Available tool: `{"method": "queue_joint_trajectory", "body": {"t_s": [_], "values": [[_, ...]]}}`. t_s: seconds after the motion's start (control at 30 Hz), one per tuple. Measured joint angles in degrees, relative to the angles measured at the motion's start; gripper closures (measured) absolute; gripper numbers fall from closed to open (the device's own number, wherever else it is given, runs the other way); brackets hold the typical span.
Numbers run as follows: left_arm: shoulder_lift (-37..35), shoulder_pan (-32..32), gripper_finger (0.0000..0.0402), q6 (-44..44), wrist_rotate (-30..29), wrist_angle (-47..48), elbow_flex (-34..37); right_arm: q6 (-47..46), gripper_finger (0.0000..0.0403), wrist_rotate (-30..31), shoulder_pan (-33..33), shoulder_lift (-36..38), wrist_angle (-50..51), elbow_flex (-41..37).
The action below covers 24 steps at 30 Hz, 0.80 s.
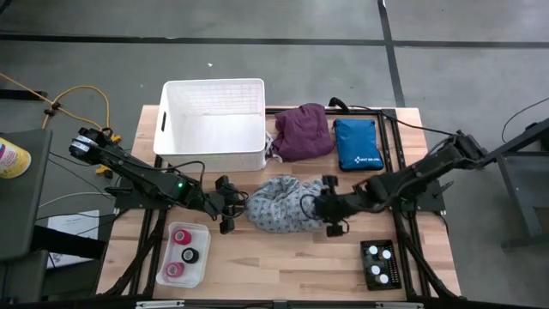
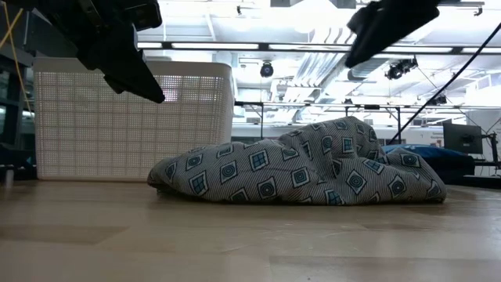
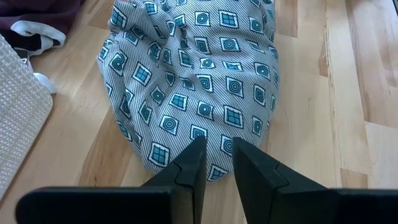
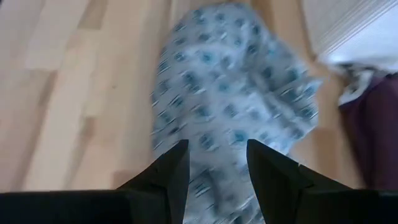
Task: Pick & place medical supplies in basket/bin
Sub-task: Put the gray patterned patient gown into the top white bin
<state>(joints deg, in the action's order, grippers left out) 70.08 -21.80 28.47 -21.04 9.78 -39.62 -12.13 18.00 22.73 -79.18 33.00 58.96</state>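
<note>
A grey cloth garment with blue square dots (image 1: 281, 204) lies in a crumpled heap on the wooden table (image 1: 283, 257), in front of the white basket (image 1: 213, 124). My left gripper (image 3: 217, 144) hovers at the heap's left end, open by a narrow gap. My right gripper (image 4: 217, 146) hovers over the heap's right end, open wider. In the low view both arms are clear above the cloth (image 2: 313, 168). A purple garment (image 1: 302, 130) lies on the table beside the basket's right wall.
A blue first-aid pouch (image 1: 357, 143) lies right of the purple garment. A whitish tray with tape rolls (image 1: 183, 253) sits at the near left, and a black tray of white-capped vials (image 1: 381, 263) at the near right. Bare wood lies between the two trays.
</note>
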Motion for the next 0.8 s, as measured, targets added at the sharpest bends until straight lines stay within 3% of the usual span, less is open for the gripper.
{"method": "queue_joint_trajectory", "body": {"t_s": [0.27,0.8], "values": [[0.0,0.0,0.0327,0.0,0.0,0.0,0.0,5.9,0.0255,-0.1,-4.4,0.0,-3.4,0.0],[0.0,0.0,0.0327,0.0,0.0,0.0,0.0,5.8,0.0255,-0.2,-4.0,0.0,-3.7,0.0]]}}
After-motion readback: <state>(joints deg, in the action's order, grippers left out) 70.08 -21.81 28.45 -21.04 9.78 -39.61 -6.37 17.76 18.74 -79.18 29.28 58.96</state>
